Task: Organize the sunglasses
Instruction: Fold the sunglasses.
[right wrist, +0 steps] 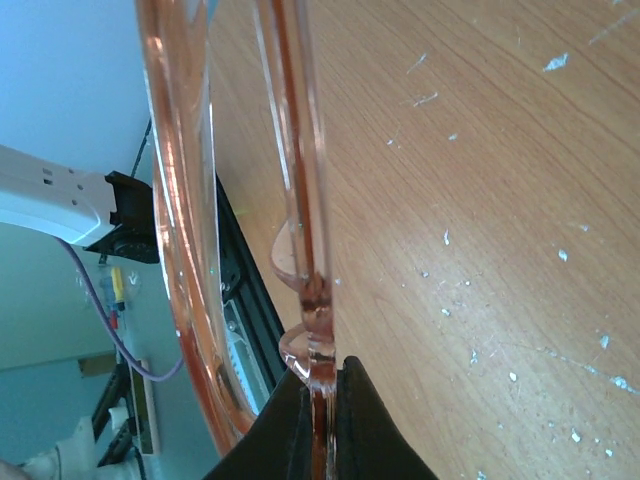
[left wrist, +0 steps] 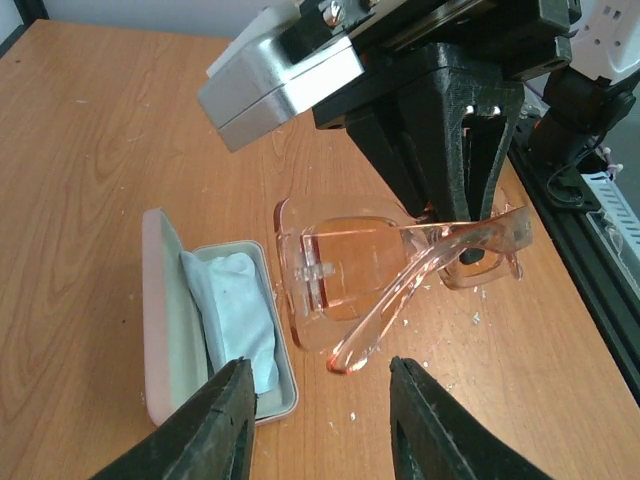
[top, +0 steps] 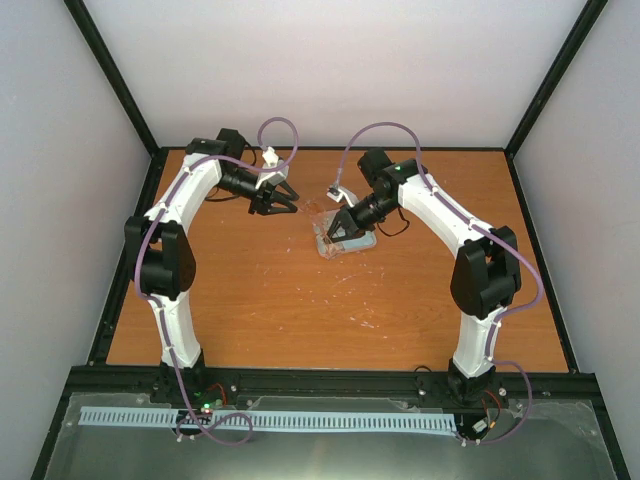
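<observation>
The sunglasses [left wrist: 345, 265], with a translucent amber-pink frame, hang well above the wood with one arm folded out toward my left gripper. My right gripper [left wrist: 445, 205] comes down from above, shut on their frame. In the right wrist view its fingertips [right wrist: 318, 415] pinch the thin frame edge [right wrist: 305, 180]. My left gripper [left wrist: 318, 420] is open and empty; the tip of the sunglasses' arm lies just beyond its jaws. In the top view the left gripper [top: 274, 203] is left of the right gripper [top: 338, 228], which is over the case.
A pale pink case [left wrist: 165, 330] lies open on the table left of the sunglasses, with a light blue cloth [left wrist: 235, 305] inside; the case also shows in the top view [top: 352, 245]. Small white crumbs dot the wood. Black frame rails edge the table.
</observation>
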